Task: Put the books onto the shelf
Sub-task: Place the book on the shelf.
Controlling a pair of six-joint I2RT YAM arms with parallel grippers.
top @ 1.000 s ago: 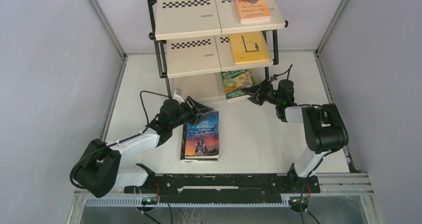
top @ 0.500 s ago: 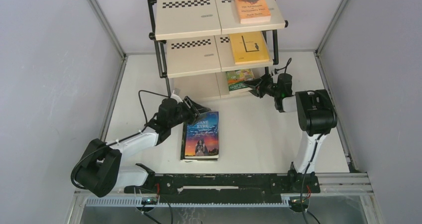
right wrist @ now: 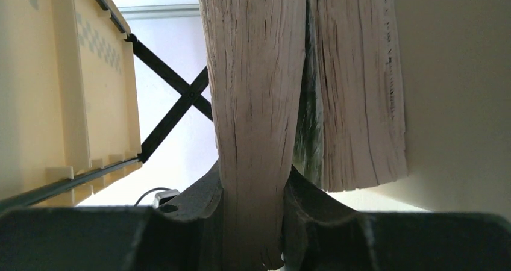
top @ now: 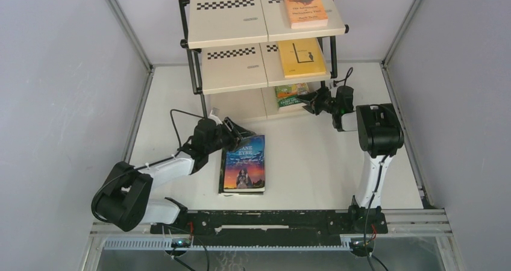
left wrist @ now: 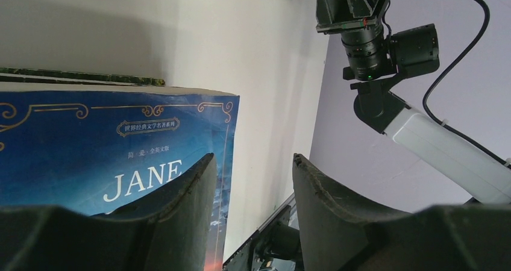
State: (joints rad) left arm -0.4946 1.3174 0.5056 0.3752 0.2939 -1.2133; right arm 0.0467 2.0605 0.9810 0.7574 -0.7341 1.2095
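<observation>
The cream three-tier shelf with black metal frame [top: 226, 39] now covers more of the green cartoon-covered paperback [top: 290, 95] at its bottom tier, which is clamped in the right fingers [right wrist: 307, 202]. The blue "Jane Eyre" paperback [top: 244, 165] stays flat on the worktop [top: 313, 162], with the left fingers [left wrist: 181, 205] apart and empty over its top edge.

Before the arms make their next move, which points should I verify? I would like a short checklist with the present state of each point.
1. Right gripper grips the green book: ok, its fingers clamp the page edge.
2. Green book fully inside the bottom tier of the shelf: cannot tell, the middle tier hides most of it.
3. Left gripper open: ok, jaws straddle the edge of Jane Eyre without closing on it.
4. Jane Eyre lies alone: not ok, a dark book is under it.
5. Room on the upper tiers: ok, the orange book and the yellow book occupy only the right halves.
</observation>
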